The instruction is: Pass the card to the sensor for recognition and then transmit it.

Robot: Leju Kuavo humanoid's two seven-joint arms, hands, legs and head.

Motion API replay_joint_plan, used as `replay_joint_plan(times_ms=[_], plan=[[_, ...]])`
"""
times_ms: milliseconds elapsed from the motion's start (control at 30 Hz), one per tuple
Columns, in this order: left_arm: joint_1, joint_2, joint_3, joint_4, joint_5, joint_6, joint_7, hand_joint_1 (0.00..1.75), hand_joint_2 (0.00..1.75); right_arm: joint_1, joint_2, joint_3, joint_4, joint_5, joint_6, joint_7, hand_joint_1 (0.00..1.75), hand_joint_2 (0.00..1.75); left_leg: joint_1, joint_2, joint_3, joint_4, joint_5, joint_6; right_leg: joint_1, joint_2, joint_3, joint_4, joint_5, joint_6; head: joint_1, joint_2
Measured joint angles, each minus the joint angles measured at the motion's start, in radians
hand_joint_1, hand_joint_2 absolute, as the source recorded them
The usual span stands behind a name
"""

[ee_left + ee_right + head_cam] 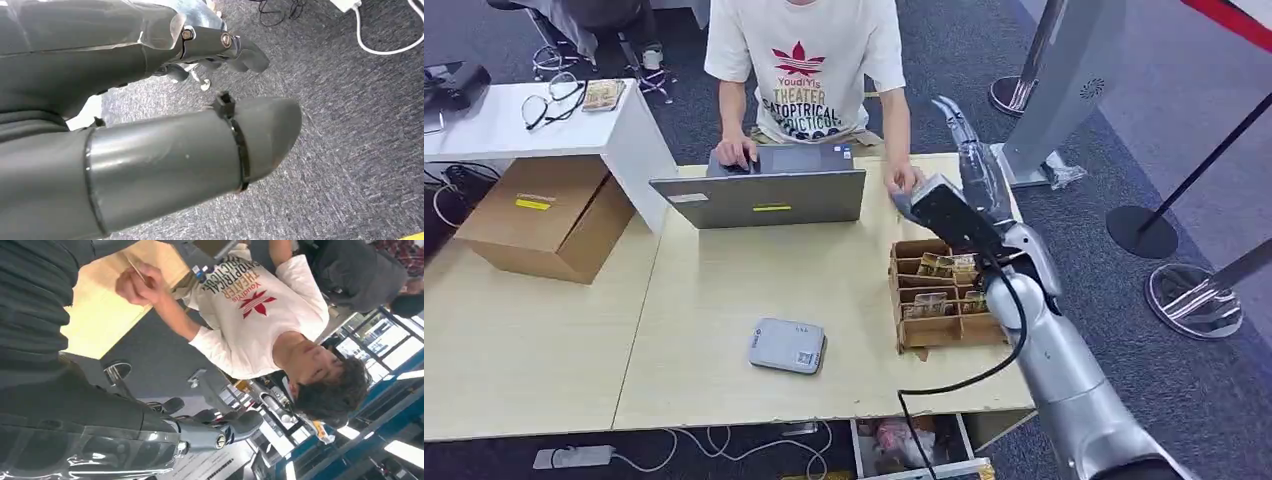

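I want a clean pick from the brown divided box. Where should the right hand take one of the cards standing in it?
Pinch a card by its top edge, coming straight down from above. In the cardboard box the cards stand between dividers, so probably just their upper edges are free. The right hand is raised beyond the box.

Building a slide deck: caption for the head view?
Right hand raised empty beside a seated person, above the card box; sensor on table.

My silver arm (1064, 370) crosses a pale wood table (724, 290); grey sensor (787, 346) at six o'clock, brown tray (939, 292), white red-printed shirt (809, 60) at twelve.
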Motion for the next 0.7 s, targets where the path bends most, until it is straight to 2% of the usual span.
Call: replay_joint_plan(times_ms=[67, 133, 200, 267, 300, 333, 367, 533, 567, 700], plan=[[0.005, 0.0, 0.001, 0.0, 0.005, 0.005, -0.006, 0.0, 0.0, 0.03, -0.017, 0.005, -0.022, 0.02, -0.002, 0.003, 0.1, 1.75, 0.0, 0.0, 0.0, 0.0, 0.0, 0.0, 0.0, 0.0, 0.0, 0.0, 0.0, 0.0, 0.0, 0.0], [0.01, 0.0, 0.002, 0.0, 0.01, 0.01, -0.009, 0.0, 0.0, 0.06, -0.033, 0.007, -0.036, 0.031, -0.005, 0.005, 0.1, 1.75, 0.0, 0.0, 0.0, 0.0, 0.0, 0.0, 0.0, 0.0, 0.0, 0.0, 0.0, 0.0, 0.0, 0.0], [0.013, 0.0, 0.005, 0.0, 0.015, 0.011, -0.013, 0.0, 0.0, 0.086, -0.049, 0.009, -0.042, 0.034, -0.01, 0.007, 0.26, 1.75, 0.0, 0.0, 0.0, 0.0, 0.0, 0.0, 0.0, 0.0, 0.0, 0.0, 0.0, 0.0, 0.0, 0.0], [0.015, 0.0, 0.008, 0.0, 0.018, 0.018, -0.014, 0.0, 0.0, 0.11, -0.066, 0.011, -0.043, 0.037, -0.014, 0.008, 0.26, 1.75, 0.0, 0.0, 0.0, 0.0, 0.0, 0.0, 0.0, 0.0, 0.0, 0.0, 0.0, 0.0, 0.0, 0.0], [0.015, 0.0, 0.01, 0.0, 0.022, 0.026, -0.014, 0.0, 0.0, 0.124, -0.074, 0.012, -0.043, 0.038, -0.016, 0.009, 0.42, 1.75, 0.0, 0.0, 0.0, 0.0, 0.0, 0.0, 0.0, 0.0, 0.0, 0.0, 0.0, 0.0, 0.0, 0.0], [0.016, -0.002, 0.014, 0.0, 0.024, 0.035, -0.014, 0.0, 0.0, 0.138, -0.083, 0.013, -0.043, 0.042, -0.02, 0.01, 0.42, 1.75, 0.0, 0.0, 0.0, 0.0, 0.0, 0.0, 0.0, 0.0, 0.0, 0.0, 0.0, 0.0, 0.0, 0.0], [0.017, -0.005, 0.017, 0.0, 0.025, 0.041, -0.014, 0.0, 0.0, 0.153, -0.09, 0.014, -0.043, 0.043, -0.023, 0.011, 0.54, 1.75, 0.0, 0.0, 0.0, 0.0, 0.0, 0.0, 0.0, 0.0, 0.0, 0.0, 0.0, 0.0, 0.0, 0.0], [0.02, -0.011, 0.02, 0.0, 0.024, 0.048, -0.014, 0.0, 0.0, 0.221, -0.115, 0.014, -0.054, 0.059, -0.035, 0.03, 0.59, 1.75, 0.0, 0.0, 0.0, 0.0, -0.001, 0.001, 0.0, 0.0, 0.0, 0.0, 0.0, 0.0, 0.0, 0.0], [0.021, -0.012, 0.02, 0.0, 0.024, 0.048, -0.014, 0.0, 0.0, 0.234, -0.117, 0.013, -0.058, 0.064, -0.035, 0.034, 0.66, 1.75, 0.0, 0.0, 0.0, 0.0, -0.001, 0.001, 0.0, 0.0, 0.0, 0.0, 0.0, 0.0, 0.0, 0.0], [0.021, -0.013, 0.022, 0.0, 0.018, 0.047, -0.012, 0.0, 0.0, 0.275, -0.125, 0.012, -0.069, 0.075, -0.035, 0.05, 0.61, 1.75, 0.0, 0.0, 0.0, 0.0, -0.001, 0.001, 0.0, 0.0, 0.0, 0.0, 0.0, 0.0, 0.0, 0.0]])
